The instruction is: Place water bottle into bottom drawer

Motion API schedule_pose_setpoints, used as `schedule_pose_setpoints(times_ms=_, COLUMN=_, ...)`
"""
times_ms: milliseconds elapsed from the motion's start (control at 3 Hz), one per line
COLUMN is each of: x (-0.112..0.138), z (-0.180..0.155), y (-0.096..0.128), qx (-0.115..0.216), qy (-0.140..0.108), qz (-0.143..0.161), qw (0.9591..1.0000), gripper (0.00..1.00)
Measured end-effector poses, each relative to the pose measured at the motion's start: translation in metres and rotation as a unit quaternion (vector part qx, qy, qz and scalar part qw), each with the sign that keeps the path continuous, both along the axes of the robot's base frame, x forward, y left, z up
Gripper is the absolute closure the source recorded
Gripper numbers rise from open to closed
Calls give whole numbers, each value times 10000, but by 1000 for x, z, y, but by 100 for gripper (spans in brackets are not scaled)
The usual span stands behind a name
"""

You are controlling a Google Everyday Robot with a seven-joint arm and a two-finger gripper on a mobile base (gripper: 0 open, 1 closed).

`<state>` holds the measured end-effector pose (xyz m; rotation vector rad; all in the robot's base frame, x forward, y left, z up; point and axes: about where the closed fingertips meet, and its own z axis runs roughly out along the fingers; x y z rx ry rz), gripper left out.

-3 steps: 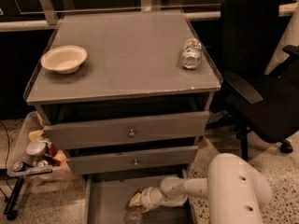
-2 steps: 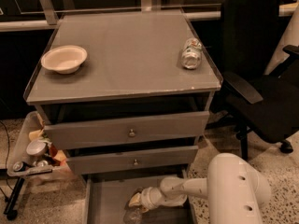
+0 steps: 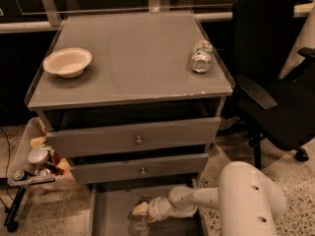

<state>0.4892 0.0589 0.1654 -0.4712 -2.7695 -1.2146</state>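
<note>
The bottom drawer (image 3: 110,213) is pulled open at the foot of the grey cabinet, and its flat floor shows. My gripper (image 3: 140,209) reaches in from the right on the white arm (image 3: 197,200) and hangs low over the middle of the drawer. A faint see-through shape just below and in front of the gripper looks like the water bottle (image 3: 138,225), lying at the drawer floor and partly cut off by the bottom edge of the view. Whether the gripper touches it is unclear.
On the cabinet top are a pale bowl (image 3: 67,62) at the left and a stubby labelled container (image 3: 201,56) lying at the right. Two closed drawer fronts with knobs (image 3: 139,139) sit above the open drawer. A black office chair (image 3: 275,87) stands at the right and a cluttered tray (image 3: 34,163) at the left.
</note>
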Motion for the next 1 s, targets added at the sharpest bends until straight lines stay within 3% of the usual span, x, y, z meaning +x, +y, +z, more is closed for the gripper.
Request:
schedule_pose_setpoints(times_ms=333, x=0, z=0, y=0, qx=0, qy=0, qz=0, qw=10000, gripper=12)
schedule_pose_setpoints(times_ms=667, x=0, z=0, y=0, qx=0, qy=1, qz=1, qw=10000, gripper=0)
schedule_pose_setpoints(times_ms=1000, x=0, z=0, y=0, qx=1, qy=1, qz=1, qw=10000, gripper=0)
